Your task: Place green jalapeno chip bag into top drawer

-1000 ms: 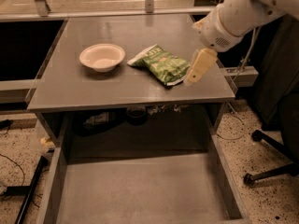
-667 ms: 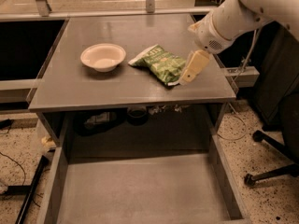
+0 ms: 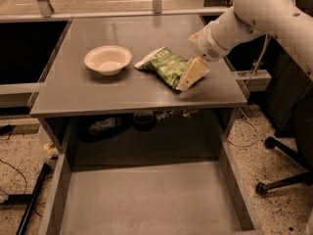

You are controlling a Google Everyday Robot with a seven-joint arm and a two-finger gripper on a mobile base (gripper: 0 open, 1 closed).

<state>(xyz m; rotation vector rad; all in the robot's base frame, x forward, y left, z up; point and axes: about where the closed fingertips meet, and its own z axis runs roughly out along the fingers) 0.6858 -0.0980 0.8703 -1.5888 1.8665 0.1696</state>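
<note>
Since the drawer (image 3: 146, 199) stands pulled out below the table's front edge, its flat floor lies open from above, with low walls on either side to steer between. On the table (image 3: 98, 94) the chip bag (image 3: 165, 65) lies flat toward the front right corner, not yet lifted. The tool (image 3: 192, 74) reaches in over the right edge and touches the bag's right end, probably lining up a grasp. Whether it is open or closed I cannot tell. The bowl (image 3: 108, 59) sits apart toward the left edge, out of the likely path forward.
</note>
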